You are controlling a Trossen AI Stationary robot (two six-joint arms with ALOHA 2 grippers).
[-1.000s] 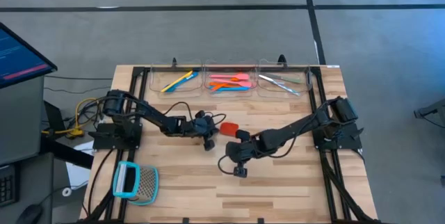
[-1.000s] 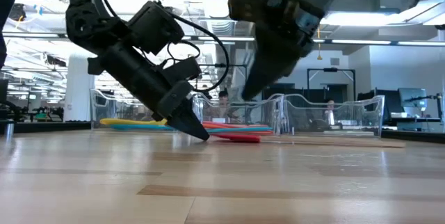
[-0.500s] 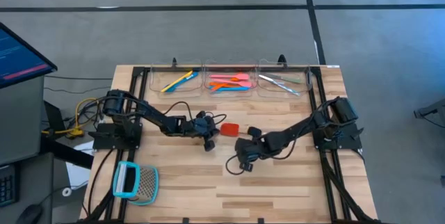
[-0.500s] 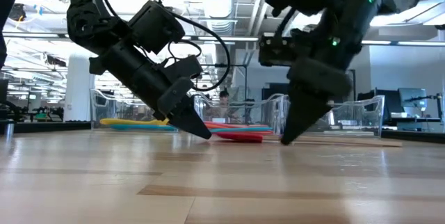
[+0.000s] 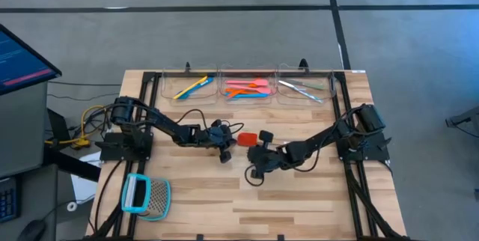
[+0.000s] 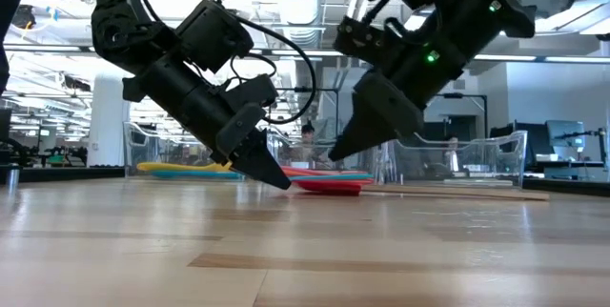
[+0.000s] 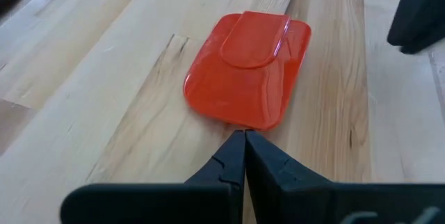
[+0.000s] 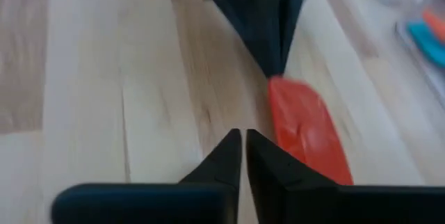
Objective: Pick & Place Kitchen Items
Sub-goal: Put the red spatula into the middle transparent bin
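A red spatula head (image 7: 243, 71) lies flat on the wooden table near its middle; its pale wooden handle runs toward the table's right. My left gripper (image 7: 244, 135) is shut, and its tips stand at the head's near-left edge (image 5: 247, 136). My right gripper (image 8: 243, 139) is shut but for a thin slit and holds nothing. It slants down from the table's right and hovers just above the head (image 6: 329, 188), pointing toward my left gripper (image 6: 279, 183). Other kitchen items lie in clear trays at the far edge. My left gripper's shut fingertips (image 7: 233, 151) meet the edge of the red head (image 7: 240, 124) that faces the table's left, coming at it slanting down from that side. The head lies flat on the table. Whether the tips pinch that edge or only touch it, I cannot tell.
Three clear trays stand along the far edge: yellow and blue utensils (image 5: 191, 86), pink, orange and blue ones (image 5: 247, 88), silvery pieces (image 5: 303, 89). A teal-framed mesh tool (image 5: 146, 196) lies at the near left corner. A monitor (image 5: 22, 61) stands off the table's left.
My right gripper has swung from nearer the table's front toward the far edge and the red head. It has tipped from pointing steeply down to a slant aimed at my left gripper. The red head has stayed where it was.
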